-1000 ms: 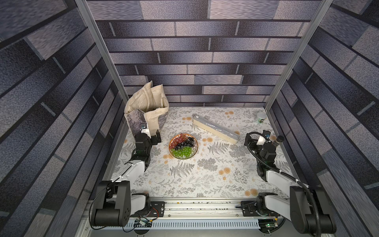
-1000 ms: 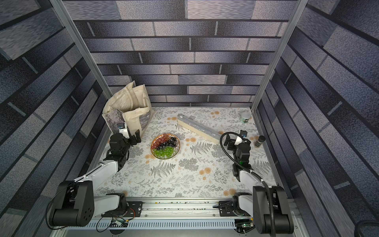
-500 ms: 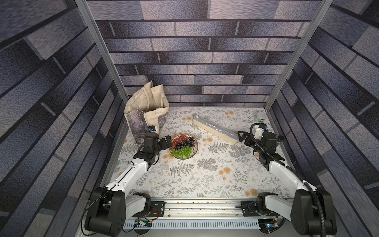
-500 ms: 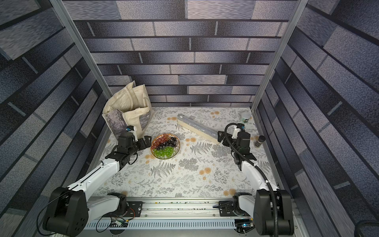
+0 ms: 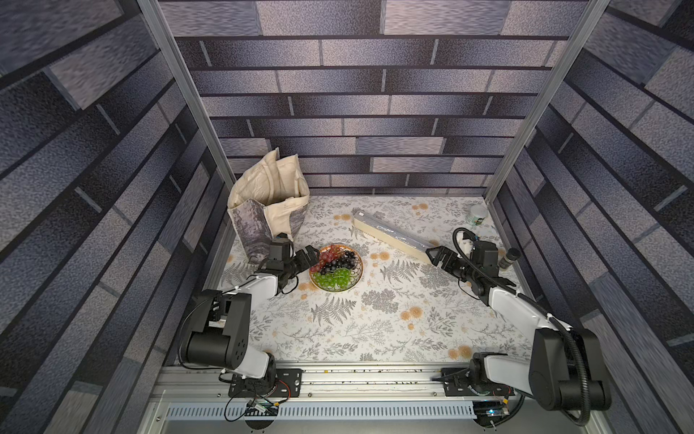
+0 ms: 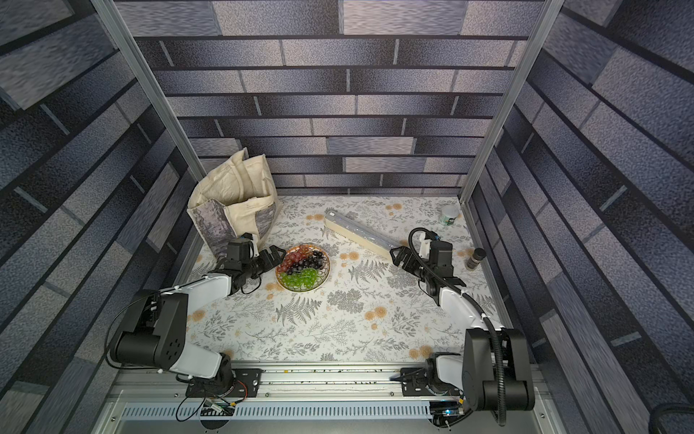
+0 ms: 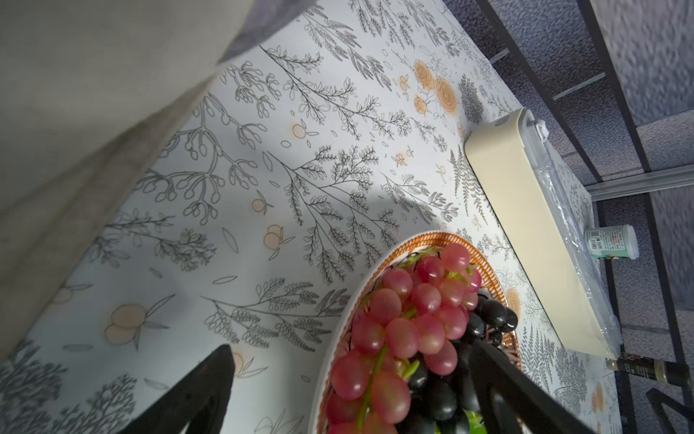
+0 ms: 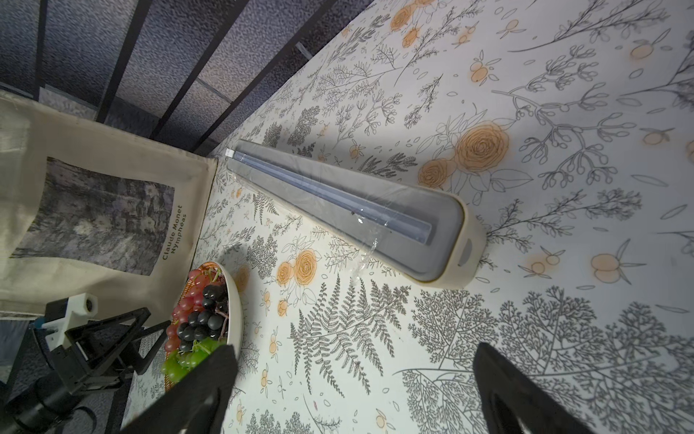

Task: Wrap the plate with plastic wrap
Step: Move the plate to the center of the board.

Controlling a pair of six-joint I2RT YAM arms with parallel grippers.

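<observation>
The plate (image 5: 359, 268) with a gold-tan rim holds red, dark and green grapes and sits left of the table's middle in both top views (image 6: 327, 271). My left gripper (image 5: 313, 255) is open at its left edge. In the left wrist view its jaws (image 7: 351, 347) straddle the plate rim (image 7: 424, 237), one finger over the cloth and one over the grapes. The cream-and-grey dispenser box (image 5: 394, 238) lies at a slant behind the plate, with clear plastic wrap (image 8: 370, 246) hanging off it. My right gripper (image 5: 437, 255) stands open and empty just short of the box's right end (image 8: 465, 244).
A cream tote bag (image 5: 266, 210) stands at the back left, close behind my left arm. A white-lidded jar (image 5: 477, 215) sits in the back right corner. A small dark bottle (image 5: 509, 258) stands by the right wall, beside my right wrist.
Both arms have reached in from the sides. The left gripper came right up to the plate's edge. The right gripper moved left to the box's right end. Both stayed open.
</observation>
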